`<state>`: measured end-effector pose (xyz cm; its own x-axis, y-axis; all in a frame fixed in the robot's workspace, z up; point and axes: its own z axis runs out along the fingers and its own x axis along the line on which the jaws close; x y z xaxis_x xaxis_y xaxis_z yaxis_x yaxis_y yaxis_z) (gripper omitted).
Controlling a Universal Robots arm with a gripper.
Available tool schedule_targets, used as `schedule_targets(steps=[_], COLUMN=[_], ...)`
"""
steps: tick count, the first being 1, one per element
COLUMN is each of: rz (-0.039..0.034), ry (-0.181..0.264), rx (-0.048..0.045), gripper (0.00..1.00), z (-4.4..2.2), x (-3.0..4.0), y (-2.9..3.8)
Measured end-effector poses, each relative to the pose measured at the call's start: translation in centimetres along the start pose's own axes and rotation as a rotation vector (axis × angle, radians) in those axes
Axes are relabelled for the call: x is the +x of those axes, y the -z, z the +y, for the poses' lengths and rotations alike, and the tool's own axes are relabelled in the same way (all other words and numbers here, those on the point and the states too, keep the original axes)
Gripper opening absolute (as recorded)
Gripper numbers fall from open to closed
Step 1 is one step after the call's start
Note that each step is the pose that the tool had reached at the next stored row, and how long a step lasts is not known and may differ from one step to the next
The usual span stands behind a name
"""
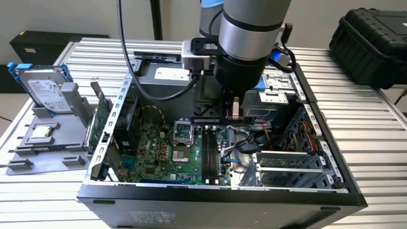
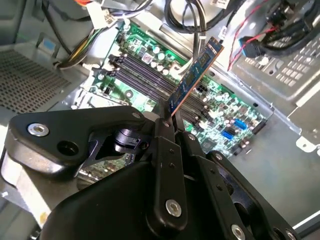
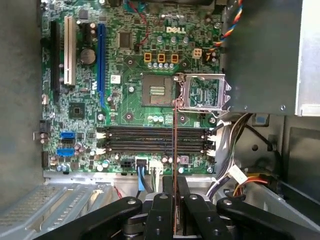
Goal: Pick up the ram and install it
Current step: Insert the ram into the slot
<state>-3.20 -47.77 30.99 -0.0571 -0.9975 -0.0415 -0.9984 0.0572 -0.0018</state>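
We are seeing the end effector (image 2: 168, 120) pinching the ram (image 2: 196, 74) near its middle, holding it up above the motherboard (image 3: 125, 95), near the memory slots (image 3: 140, 141). The open computer case (image 1: 222, 210) is lying at the middle of the slatted table (image 1: 375, 143).

The ram (image 2: 196, 75) has one end hidden behind the jaws in the second wrist view; the arm (image 1: 251, 38) runs off the exterior view's top edge.
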Motion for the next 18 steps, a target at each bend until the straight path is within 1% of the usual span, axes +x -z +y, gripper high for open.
schedule_targets(steps=[7,9,14,18], rz=[0.0004,0.0008,0.002,0.002], ry=[-0.114,-0.144,-0.213,-0.279], rx=[0.003,0.0015,-0.006,-0.0054], gripper=[0.0,0.0,0.0,0.0], z=[0.0,0.01,0.01,0.0], x=[0.0,0.0,0.01,0.01], y=[-0.08,-0.09,-0.13,-0.15])
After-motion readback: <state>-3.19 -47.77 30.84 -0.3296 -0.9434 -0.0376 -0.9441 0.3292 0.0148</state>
